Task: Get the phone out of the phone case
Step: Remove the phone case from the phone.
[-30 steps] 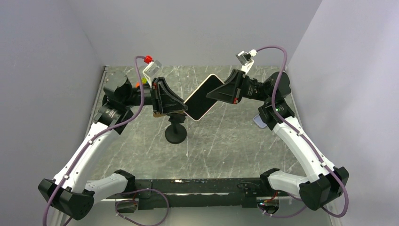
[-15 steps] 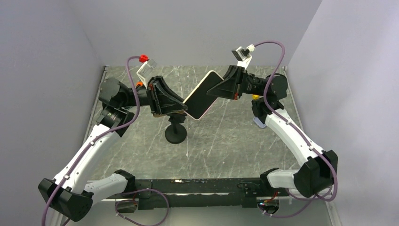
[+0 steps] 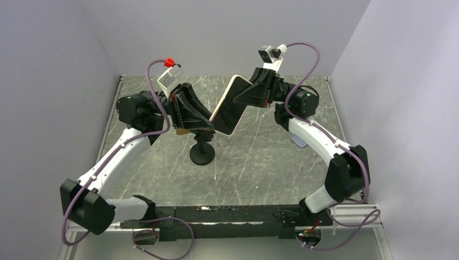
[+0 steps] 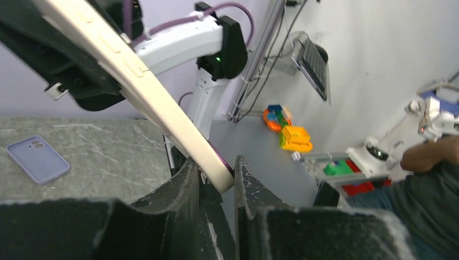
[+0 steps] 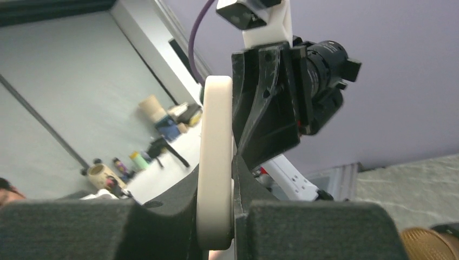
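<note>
The phone [image 3: 227, 112], cream-edged with a dark screen, hangs tilted in the air above the table, held at both ends. My left gripper [image 3: 208, 125] is shut on its lower end, and my right gripper [image 3: 242, 97] is shut on its upper end. In the left wrist view the phone [image 4: 135, 81] runs up and left from my left gripper [image 4: 216, 174]. In the right wrist view its cream edge [image 5: 215, 151] stands between the fingers of my right gripper [image 5: 216, 216]. The empty lavender phone case [image 4: 38, 158] lies flat on the table, partly hidden by the right arm in the top view [image 3: 296, 142].
A black round-based stand [image 3: 202, 151] sits on the marble table just below the phone. An orange object [image 3: 158, 97] lies behind the left arm. Grey walls close in on the left, back and right.
Both grippers have lifted and turned the phone to a steeper, more upright tilt. The right wrist has moved left and up, and the right elbow has swung in.
</note>
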You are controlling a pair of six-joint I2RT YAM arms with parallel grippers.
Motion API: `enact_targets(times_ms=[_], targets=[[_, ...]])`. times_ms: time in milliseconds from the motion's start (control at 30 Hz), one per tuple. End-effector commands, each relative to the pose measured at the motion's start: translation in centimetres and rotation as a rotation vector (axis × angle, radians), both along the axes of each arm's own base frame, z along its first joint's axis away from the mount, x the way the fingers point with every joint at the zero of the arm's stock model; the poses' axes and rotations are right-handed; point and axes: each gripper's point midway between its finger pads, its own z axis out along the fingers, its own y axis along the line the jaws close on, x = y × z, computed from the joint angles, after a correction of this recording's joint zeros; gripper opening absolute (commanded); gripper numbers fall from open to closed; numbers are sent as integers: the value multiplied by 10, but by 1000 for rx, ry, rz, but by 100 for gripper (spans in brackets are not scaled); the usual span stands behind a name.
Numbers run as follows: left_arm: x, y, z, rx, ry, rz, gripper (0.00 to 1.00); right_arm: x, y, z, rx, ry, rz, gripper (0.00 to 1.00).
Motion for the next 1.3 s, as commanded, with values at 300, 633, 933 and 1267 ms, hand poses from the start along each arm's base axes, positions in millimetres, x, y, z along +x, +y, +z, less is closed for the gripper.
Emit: enact_targets(times_ms=[300,633,933,1267], targets=[[17,-9,14,-78,-270,39,0,-24,28,2,83,205,265,0],[83,-9,-18,124,-312,429,0,-35,19,19,116,200,250,0],[140,24,-41,352,-364,941,0,-40,7,42,191,202,237,0],[157,65,-41,434,-361,1282,0,-48,-2,57,233,179,229,0]])
